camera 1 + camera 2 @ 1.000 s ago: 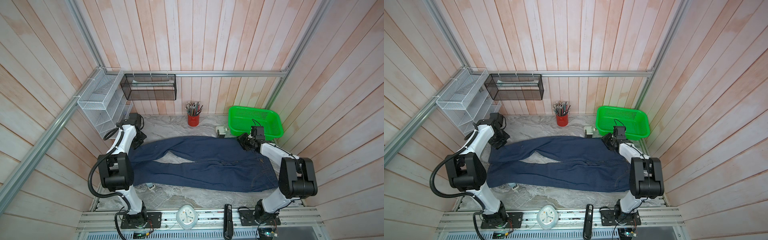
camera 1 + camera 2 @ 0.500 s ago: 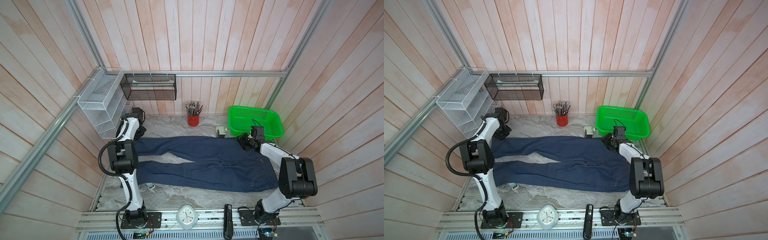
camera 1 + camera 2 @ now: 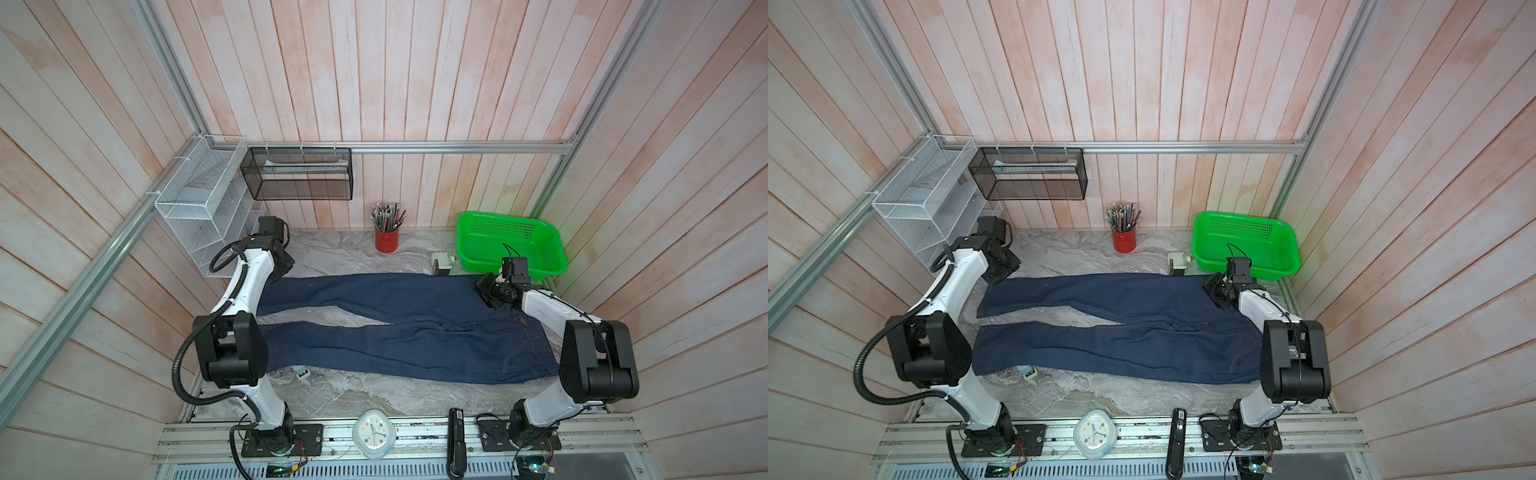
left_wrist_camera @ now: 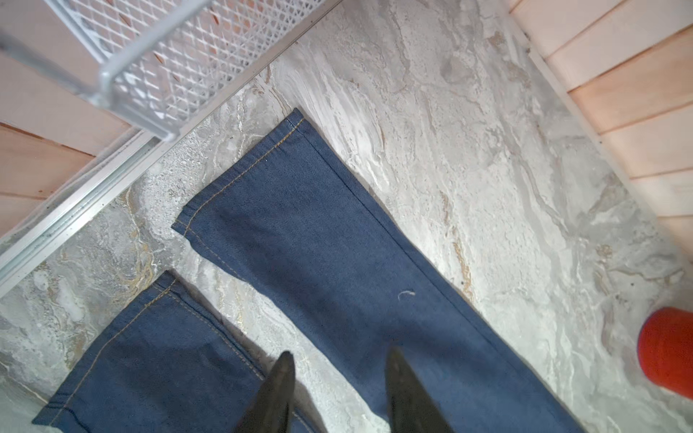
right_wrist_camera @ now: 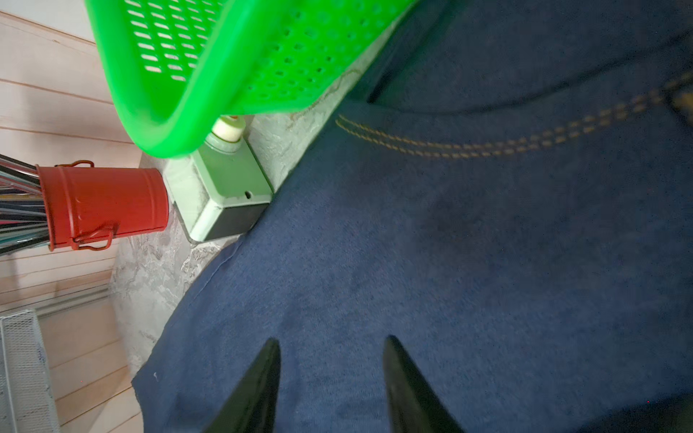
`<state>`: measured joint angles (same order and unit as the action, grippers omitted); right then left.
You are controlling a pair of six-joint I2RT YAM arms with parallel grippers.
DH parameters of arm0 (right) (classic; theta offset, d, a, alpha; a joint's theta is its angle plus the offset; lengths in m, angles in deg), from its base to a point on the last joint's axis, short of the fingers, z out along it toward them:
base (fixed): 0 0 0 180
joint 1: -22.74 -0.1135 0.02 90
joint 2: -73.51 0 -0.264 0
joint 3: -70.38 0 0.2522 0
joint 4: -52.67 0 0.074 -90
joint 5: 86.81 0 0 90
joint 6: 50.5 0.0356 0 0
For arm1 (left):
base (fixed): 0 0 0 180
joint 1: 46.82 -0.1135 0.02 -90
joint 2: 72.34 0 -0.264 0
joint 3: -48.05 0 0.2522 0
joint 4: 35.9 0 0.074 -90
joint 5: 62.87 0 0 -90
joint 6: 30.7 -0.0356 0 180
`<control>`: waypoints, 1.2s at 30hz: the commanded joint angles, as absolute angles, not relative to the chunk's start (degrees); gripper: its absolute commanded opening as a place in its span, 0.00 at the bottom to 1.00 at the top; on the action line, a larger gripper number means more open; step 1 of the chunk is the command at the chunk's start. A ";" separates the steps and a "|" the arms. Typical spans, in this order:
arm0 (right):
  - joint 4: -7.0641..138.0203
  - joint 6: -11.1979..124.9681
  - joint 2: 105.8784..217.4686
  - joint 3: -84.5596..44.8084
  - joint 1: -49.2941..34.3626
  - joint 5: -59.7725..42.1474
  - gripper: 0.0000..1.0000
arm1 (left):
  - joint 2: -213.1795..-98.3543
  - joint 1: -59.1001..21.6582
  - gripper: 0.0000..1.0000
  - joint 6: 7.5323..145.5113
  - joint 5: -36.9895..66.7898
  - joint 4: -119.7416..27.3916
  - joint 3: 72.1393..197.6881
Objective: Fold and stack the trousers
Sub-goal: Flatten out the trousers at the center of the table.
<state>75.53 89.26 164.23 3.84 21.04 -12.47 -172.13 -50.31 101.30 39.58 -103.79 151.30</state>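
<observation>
Just one pair of trousers (image 3: 395, 349), flat.

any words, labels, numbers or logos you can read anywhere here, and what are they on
No text can be read in any view.
clock: dial marks too small to read.
black device beside the clock: white label at its far end, too small to read.
red pencil cup: no lettering shows.
trousers: stitching only, no label in view.

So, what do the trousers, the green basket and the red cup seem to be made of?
The trousers: dark blue denim, matte, woven grain, tan double stitching. The green basket: probably moulded plastic, glossy, perforated. The red cup: likely painted metal, with ribbed rings and wire handles.
</observation>
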 commanded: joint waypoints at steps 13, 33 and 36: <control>81.36 85.58 171.39 8.31 22.88 -1.84 0.30 | -187.95 -54.50 0.34 93.99 39.49 -95.34 144.61; 78.97 81.40 167.17 7.87 28.30 -3.74 0.55 | -181.06 -52.72 0.44 90.24 35.33 -94.93 147.16; 82.69 80.99 162.68 5.17 25.97 -2.02 0.63 | -171.95 -51.39 0.48 90.46 35.34 -97.84 147.02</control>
<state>76.84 82.57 166.76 7.25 27.99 -3.60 -182.46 -52.82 91.11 35.05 -96.75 145.97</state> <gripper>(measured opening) 0.620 0.470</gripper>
